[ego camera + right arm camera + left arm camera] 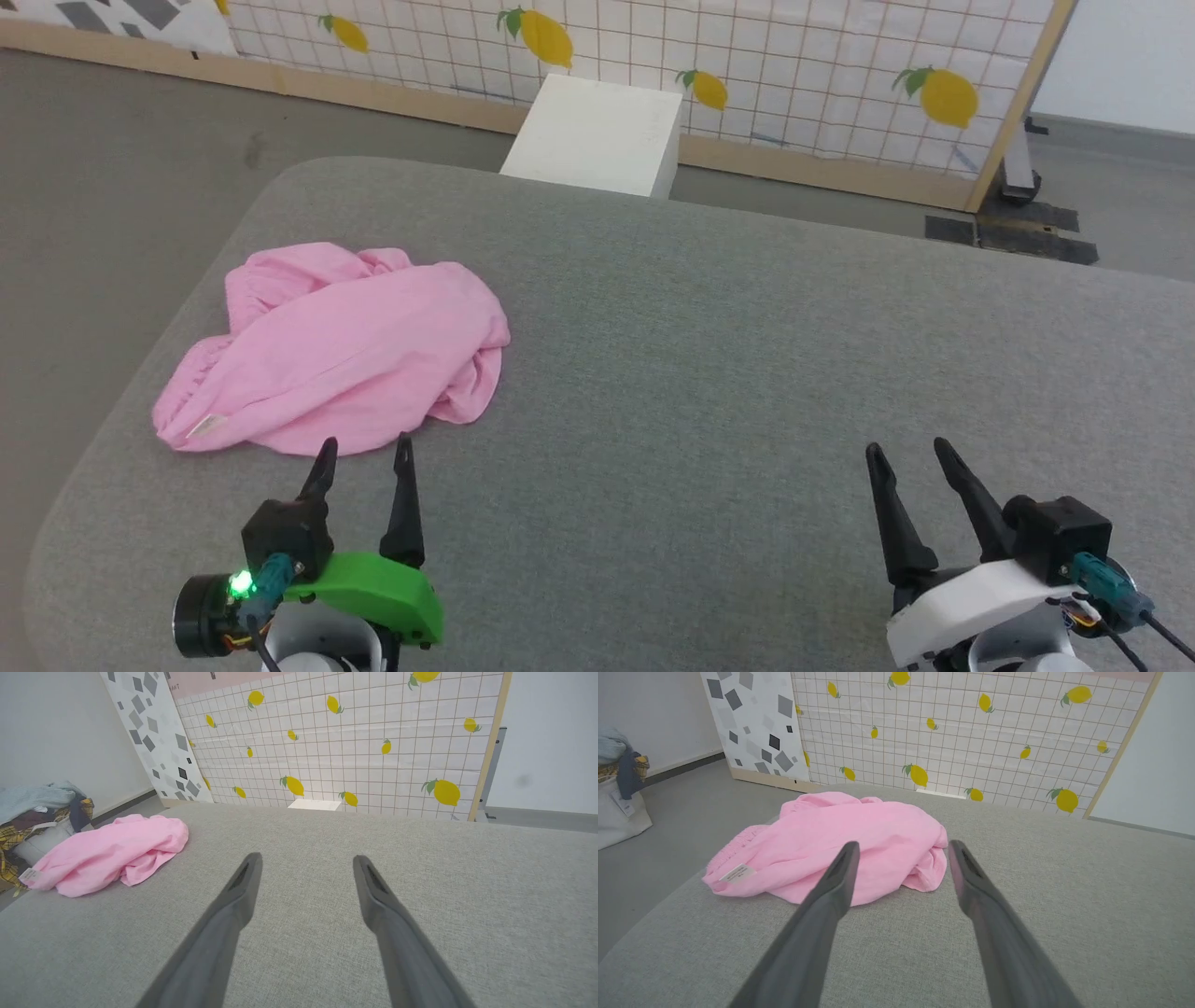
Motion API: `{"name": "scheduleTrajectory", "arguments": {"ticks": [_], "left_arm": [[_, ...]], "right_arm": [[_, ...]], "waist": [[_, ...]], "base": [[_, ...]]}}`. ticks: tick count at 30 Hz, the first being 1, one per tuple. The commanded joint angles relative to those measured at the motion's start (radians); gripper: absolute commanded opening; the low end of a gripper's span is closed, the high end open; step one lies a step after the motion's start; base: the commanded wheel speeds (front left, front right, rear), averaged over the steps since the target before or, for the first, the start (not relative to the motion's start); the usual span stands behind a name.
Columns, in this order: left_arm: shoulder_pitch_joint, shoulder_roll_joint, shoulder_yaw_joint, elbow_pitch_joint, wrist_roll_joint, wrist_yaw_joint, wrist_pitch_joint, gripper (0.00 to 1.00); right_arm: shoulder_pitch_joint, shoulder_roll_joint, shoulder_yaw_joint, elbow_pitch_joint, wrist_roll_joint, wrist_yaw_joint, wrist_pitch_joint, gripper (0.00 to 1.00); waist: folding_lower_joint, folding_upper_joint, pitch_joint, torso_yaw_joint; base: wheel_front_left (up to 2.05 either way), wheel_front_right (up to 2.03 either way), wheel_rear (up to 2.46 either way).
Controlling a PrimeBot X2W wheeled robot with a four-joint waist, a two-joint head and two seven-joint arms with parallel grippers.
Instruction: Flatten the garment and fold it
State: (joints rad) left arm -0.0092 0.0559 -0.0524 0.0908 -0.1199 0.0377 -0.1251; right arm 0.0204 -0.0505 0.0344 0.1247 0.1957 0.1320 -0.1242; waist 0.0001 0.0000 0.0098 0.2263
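The left gripper (365,441) is closest, well above the near part of the gray table (709,373). Its two dark fingers are apart and hold nothing. The right gripper (907,447) is well off to the other side. Its fingers are apart too, and they hold nothing. A wide stretch of open table lies between the two grippers. More open table runs on from the right gripper to the far edge, so that side has lots of room to move.

Just past the left gripper's tips lies the garment (345,345). It is a pink, crumpled heap, not flat, with folds bunched up on its right side. A small white tag (207,426) shows at its near left corner. The heap sits close to the table's left edge, near the rounded corner, so there is little room on that side.

The table top is soft gray cloth, and its corners are round. A gray floor (112,140) goes around it. On the floor to the left is a white bag (616,816) piled with clothes. A white box (597,131) stands just behind the table's far edge. Behind the box is a screen (840,75) with squares and yellow lemons. Left of the screen is a white panel (752,723) with gray shapes.
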Motion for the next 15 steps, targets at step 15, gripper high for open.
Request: {"name": "scheduleTrajectory", "arguments": {"ticks": [15], "left_arm": [[0.023,-0.002,-0.008,0.030,-0.048,0.024,-0.049,1.00]], "right_arm": [[0.018,0.000,0.009,0.047,0.035,-0.001,-0.039,1.00]], "waist": [[-0.0001,0.0000,-0.012,0.094]], "base": [[0.00,0.00,0.00]]}}
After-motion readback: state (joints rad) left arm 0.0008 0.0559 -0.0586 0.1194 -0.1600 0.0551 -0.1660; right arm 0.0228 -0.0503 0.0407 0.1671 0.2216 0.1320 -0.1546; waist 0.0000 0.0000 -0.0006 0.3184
